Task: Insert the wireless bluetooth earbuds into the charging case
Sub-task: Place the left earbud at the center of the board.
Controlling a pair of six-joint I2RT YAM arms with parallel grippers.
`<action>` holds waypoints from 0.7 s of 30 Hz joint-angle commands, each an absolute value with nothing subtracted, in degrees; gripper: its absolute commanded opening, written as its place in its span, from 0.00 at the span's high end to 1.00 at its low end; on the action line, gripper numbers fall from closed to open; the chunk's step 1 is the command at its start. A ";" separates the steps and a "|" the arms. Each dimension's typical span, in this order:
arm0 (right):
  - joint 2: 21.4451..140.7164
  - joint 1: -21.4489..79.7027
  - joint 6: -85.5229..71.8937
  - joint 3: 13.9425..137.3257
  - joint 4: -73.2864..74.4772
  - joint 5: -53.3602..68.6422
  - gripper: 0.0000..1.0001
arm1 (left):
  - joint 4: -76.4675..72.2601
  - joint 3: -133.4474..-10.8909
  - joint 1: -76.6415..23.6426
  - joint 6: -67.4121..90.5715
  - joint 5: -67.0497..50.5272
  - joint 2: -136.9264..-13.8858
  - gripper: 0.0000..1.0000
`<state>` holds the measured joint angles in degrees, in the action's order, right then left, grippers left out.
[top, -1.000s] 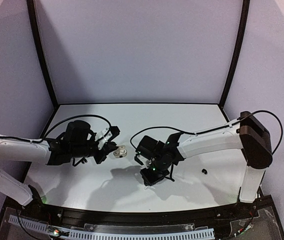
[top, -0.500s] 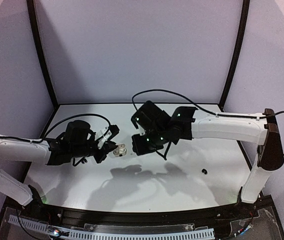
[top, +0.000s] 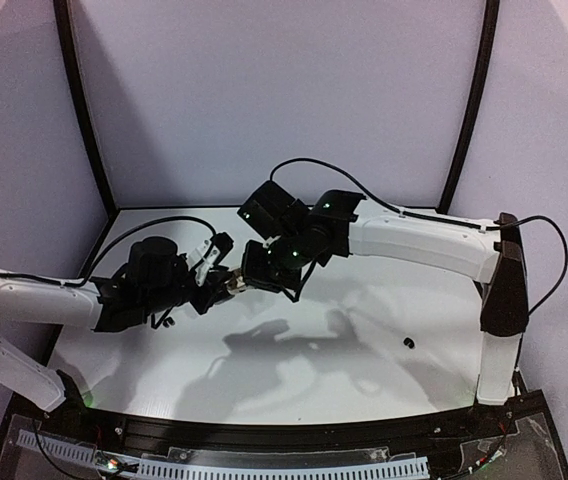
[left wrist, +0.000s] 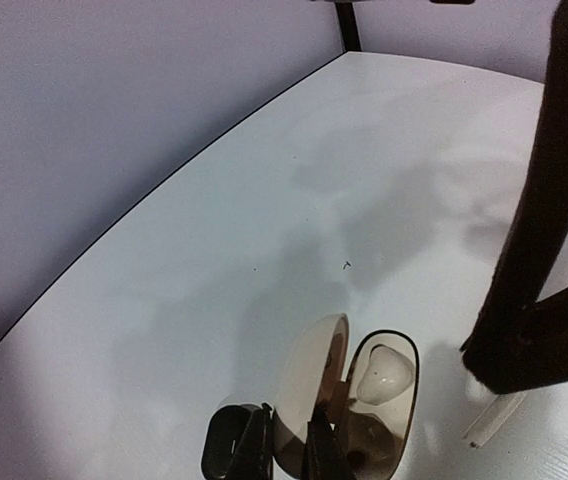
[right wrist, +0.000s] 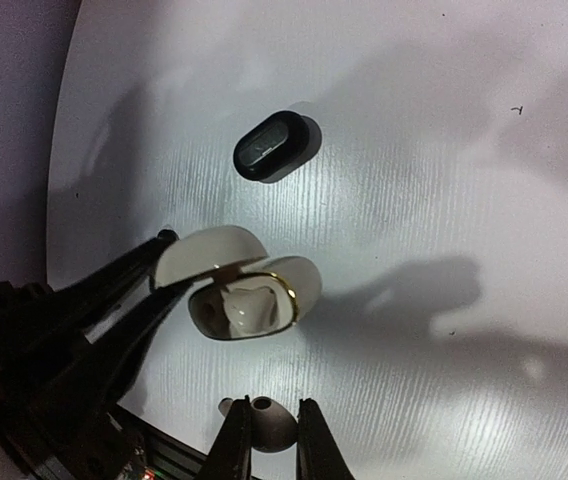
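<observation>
White charging case (right wrist: 302,284), lid open, clamped in left pincer (left wrist: 286,440); right pincer (right wrist: 269,430) pinches a white earbud (right wrist: 261,418) nearby; black case (right wrist: 276,146) lies beside on the tabletop (right wrist: 444,150).

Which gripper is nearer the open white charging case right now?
Left. The left gripper is shut on the lid of the white charging case, so it touches it. The right gripper hovers close beside the case without touching it, shut on a white earbud.
</observation>
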<state>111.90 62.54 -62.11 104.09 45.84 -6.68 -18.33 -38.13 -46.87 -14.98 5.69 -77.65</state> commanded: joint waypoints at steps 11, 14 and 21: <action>110.01 61.85 -63.48 104.15 46.38 -11.41 1.00 | -22.72 -38.83 -49.13 -11.58 6.84 -78.32 0.99; 106.46 61.57 -64.84 97.70 50.66 -8.61 1.00 | -18.59 -39.14 -48.98 -8.90 8.91 -78.87 0.99; 100.10 60.42 -63.03 77.61 54.76 11.70 1.00 | -15.65 -38.59 -48.56 -10.81 13.37 -78.54 0.99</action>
<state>102.89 61.41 -64.95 86.70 50.52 -1.15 -17.98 -38.22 -48.90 -10.48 10.76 -78.74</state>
